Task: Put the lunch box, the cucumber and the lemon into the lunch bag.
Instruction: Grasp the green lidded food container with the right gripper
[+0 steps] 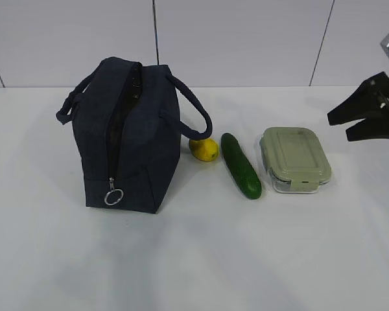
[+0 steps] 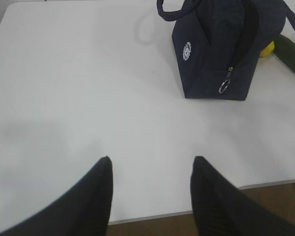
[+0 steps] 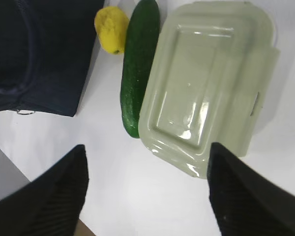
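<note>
White table [image 1: 194, 259] carries everything we log here, all of it set toward the far edge.

Lunch bag [image 1: 133, 139]: largest item, dark navy fabric, standing upright on the left half of the table. We note two loop handles, one to each side of the top. The zipper runs down the end that faces us, its silver ring pull [image 1: 113, 196] hanging low near the base, and the top shows a dark slit. From the left wrist view we see a small round white logo [image 2: 188, 50] on the bag's side panel.

Lunch box [image 1: 295, 159]: clear container with a pale sage-green lid, lid on, lying flat at the right end of the row.

Cucumber [image 1: 240, 165]: dark green, lying between lemon and lunch box, just beside the box; whether they touch we cannot tell.

Lemon [image 1: 204, 149]: bright yellow, just beside the bag's right side, under the right handle loop.

Right gripper [image 1: 364, 120]: black, at the right edge of the exterior view, above the table to the right of the lunch box, fingers spread wide, holding nothing.

Left gripper [image 2: 151, 169]: seen only from its wrist camera, over the table's near edge, well apart from the bag, fingers parted and empty.
</note>
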### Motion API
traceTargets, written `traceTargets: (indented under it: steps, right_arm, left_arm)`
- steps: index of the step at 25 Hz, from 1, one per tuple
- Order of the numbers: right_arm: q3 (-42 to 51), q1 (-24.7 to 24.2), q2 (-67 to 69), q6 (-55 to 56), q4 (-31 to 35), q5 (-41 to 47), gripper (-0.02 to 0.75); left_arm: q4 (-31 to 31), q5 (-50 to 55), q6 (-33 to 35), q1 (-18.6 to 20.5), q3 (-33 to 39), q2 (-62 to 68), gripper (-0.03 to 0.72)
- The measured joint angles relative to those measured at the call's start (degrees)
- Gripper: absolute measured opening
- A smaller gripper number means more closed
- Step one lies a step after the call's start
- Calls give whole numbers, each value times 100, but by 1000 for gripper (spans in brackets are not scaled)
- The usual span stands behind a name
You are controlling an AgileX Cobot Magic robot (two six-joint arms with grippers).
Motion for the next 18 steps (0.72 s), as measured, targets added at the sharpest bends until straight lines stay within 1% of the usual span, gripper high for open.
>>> traceTargets:
  steps: [3,9,18]
  right_arm:
    - [-11,0,394,-67,53,-13,560]
    - [-11,0,929,-317,511,-84,560]
    - [-56,0,1048,-401,597,-483,560]
  left_arm:
    - [0,0,0,0,0,0,371]
    - [0,0,0,0,0,0,371]
    - [0,0,0,0,0,0,370]
